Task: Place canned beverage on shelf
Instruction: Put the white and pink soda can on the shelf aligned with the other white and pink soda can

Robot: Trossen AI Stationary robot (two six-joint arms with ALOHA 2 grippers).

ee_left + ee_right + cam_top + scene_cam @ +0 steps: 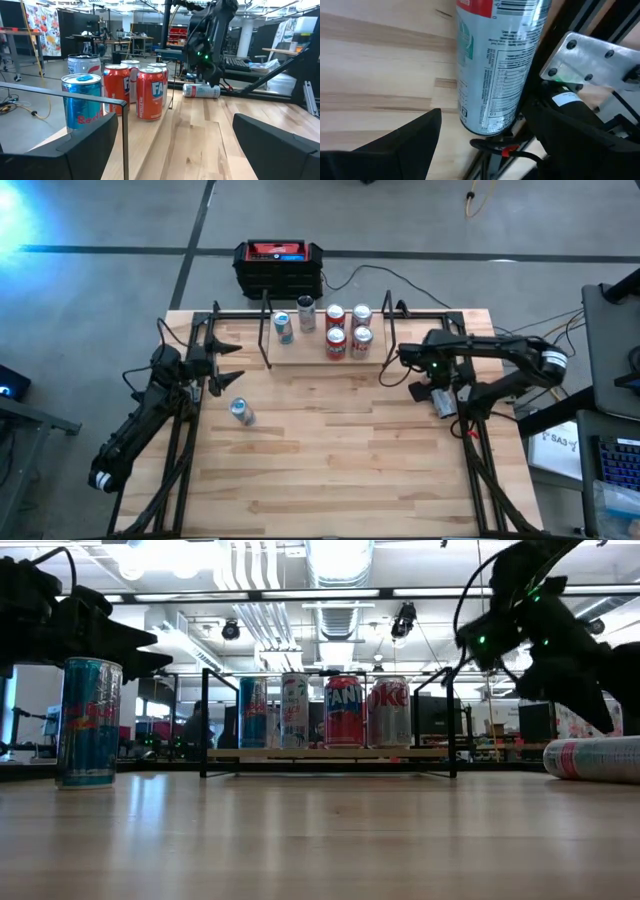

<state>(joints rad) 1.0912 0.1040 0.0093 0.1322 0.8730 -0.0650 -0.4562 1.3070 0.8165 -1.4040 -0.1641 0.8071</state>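
The shelf [310, 358] is a light-wood plank with black rod uprights at the table's far middle. Several cans stand on it, red, silver and blue [343, 712]. A blue can [241, 412] stands upright on the table, left of centre. A silver-teal can [443, 402] lies on its side at the table's right; it also shows in the low view [595, 758]. My right gripper [485, 140] is open just above it, a finger on either side of the can's end [487, 127], touching nothing that shows. My left gripper [226, 365] is open and empty, left of the shelf.
A black-and-red box [278, 265] stands beyond the table's far edge. Black frame rails run along the table's left and right sides [480, 470]. Bare tabletop [340, 460] lies between the shelf and the near edge.
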